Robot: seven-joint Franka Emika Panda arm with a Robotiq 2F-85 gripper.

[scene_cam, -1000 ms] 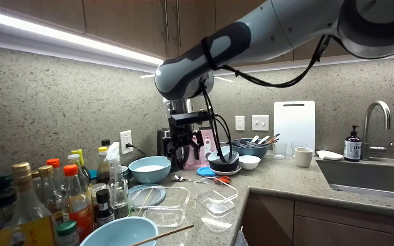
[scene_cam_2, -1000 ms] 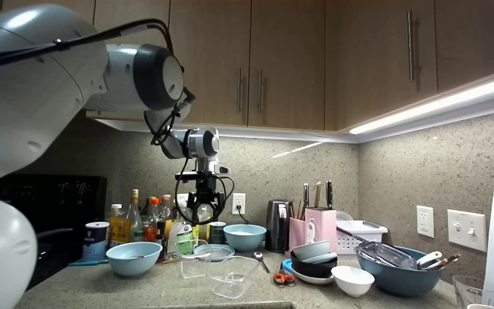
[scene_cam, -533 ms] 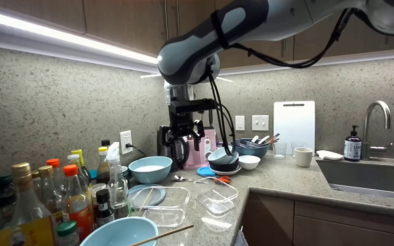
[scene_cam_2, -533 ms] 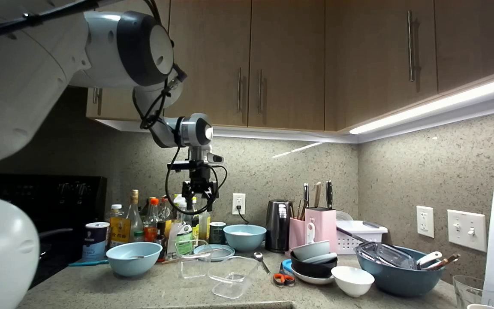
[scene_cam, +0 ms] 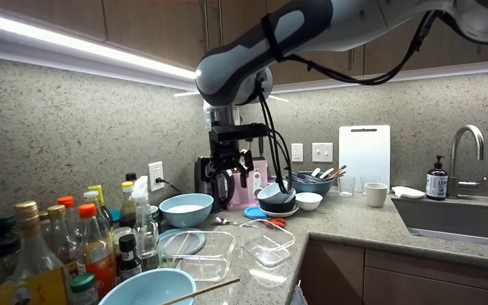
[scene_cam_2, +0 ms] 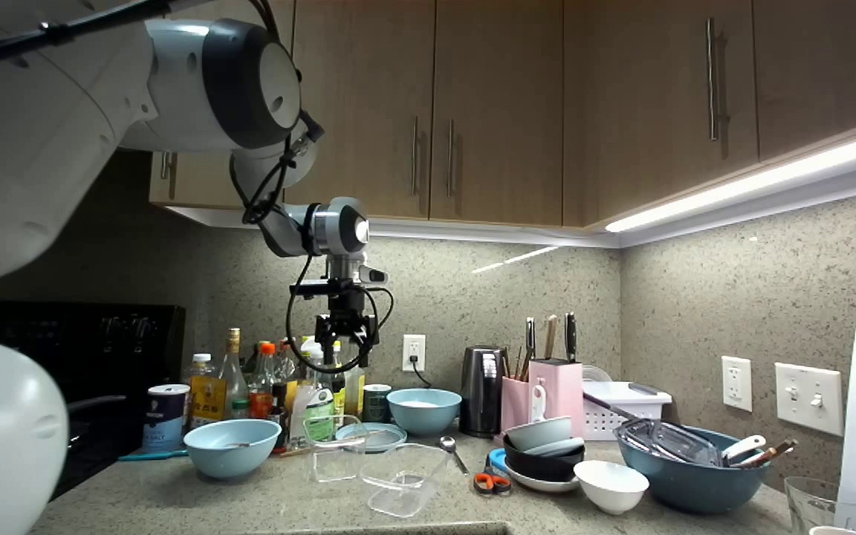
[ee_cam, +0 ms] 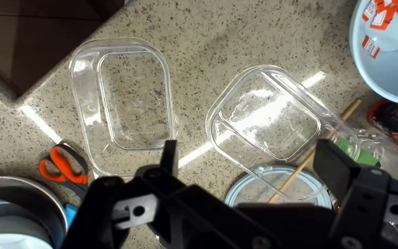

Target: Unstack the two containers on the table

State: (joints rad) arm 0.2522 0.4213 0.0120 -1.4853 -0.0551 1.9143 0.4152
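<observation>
Two clear rectangular tubs sit apart on the speckled countertop (ee_cam: 216, 31). The first tub (ee_cam: 133, 100) is near the counter's inner corner and also shows in both exterior views (scene_cam: 269, 250) (scene_cam_2: 404, 487). The second tub (ee_cam: 271, 117) lies beside it, turned at an angle, partly over a round lid and a chopstick; it also shows in both exterior views (scene_cam: 201, 256) (scene_cam_2: 337, 457). My gripper (ee_cam: 250, 154) is open and empty, with its fingers wide apart. It hangs well above the tubs, as both exterior views show (scene_cam: 227, 178) (scene_cam_2: 346, 353).
Bottles (scene_cam: 95, 237) and a spray bottle (scene_cam: 144, 228) stand along the wall. Light blue bowls (scene_cam: 153, 286) (scene_cam: 186, 210) flank the second tub. Orange-handled scissors (ee_cam: 66, 166), stacked bowls (scene_cam_2: 547, 453) and a kettle (scene_cam_2: 481, 390) are nearby. A sink (scene_cam: 460, 220) lies off to the side.
My open gripper has risen higher above the counter over the last second, mostly in the first half, and is nearly still now. Both tubs have stayed in place.
</observation>
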